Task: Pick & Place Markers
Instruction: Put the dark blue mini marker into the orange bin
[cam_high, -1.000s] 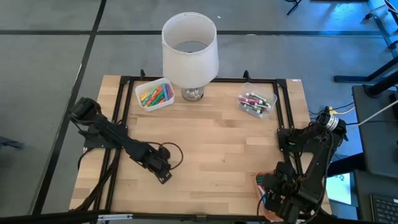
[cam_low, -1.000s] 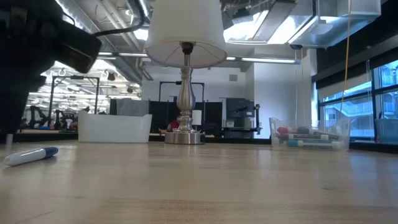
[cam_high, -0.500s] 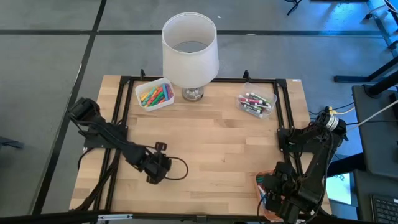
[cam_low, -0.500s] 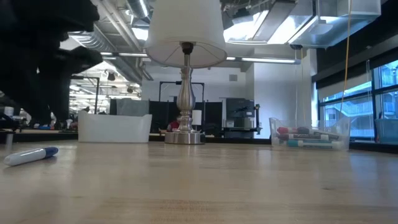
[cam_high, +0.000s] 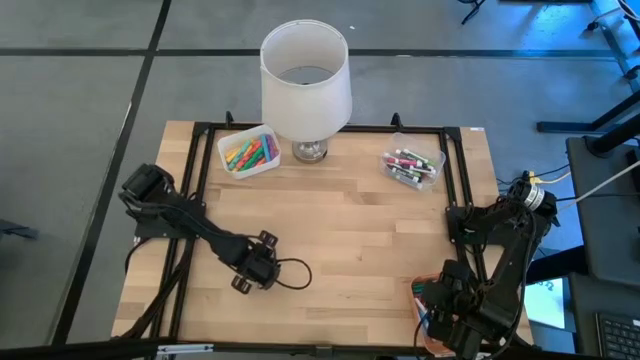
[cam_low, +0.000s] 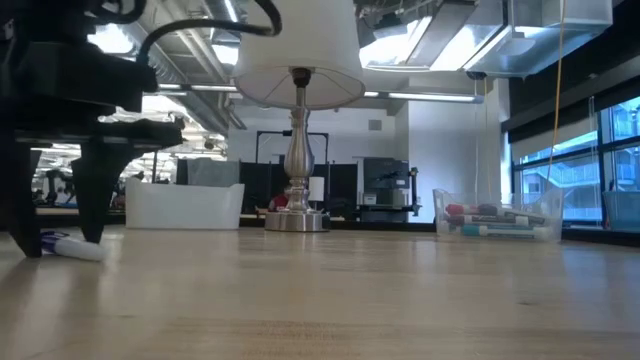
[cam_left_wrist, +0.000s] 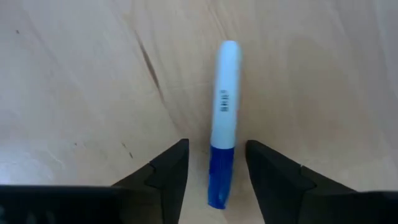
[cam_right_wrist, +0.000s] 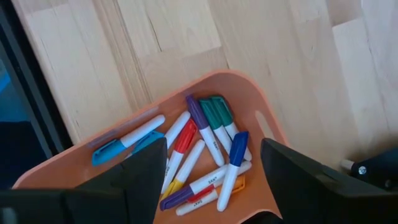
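Your left end effector (cam_left_wrist: 214, 171) is low over the wooden worktop (cam_high: 350, 230), in its near left part. Its fingers (cam_left_wrist: 166, 171) stand apart, one on each side of a marker (cam_left_wrist: 222, 118) with a white body and a blue cap. The marker lies flat on the wood, and its blue end is between the two fingers. In the left wrist view you see a small gap on both sides, so the fingers do not clamp it. In the low view the same marker (cam_low: 72, 246) lies on the worktop between the two dark fingers, which reach down to the wood.

Your right end effector (cam_right_wrist: 211, 180) waits at the near right corner of the worktop, above an orange tray (cam_right_wrist: 245, 87). Its fingers are apart and hold nothing. In the tray you can see a heap of markers (cam_right_wrist: 199, 155): purple, green, red, blue and white ones, lying across each other.

At the far side of the worktop stands a lamp (cam_high: 305, 85) with a white shade. Just left of its base is a white bin (cam_high: 225, 152) with orange, yellow and green markers (cam_high: 250, 153) in it. To the right of the lamp, a clear bin (cam_high: 432, 160) holds some more markers (cam_high: 405, 167), mixed in colour. Both bins are well apart from the left end effector.
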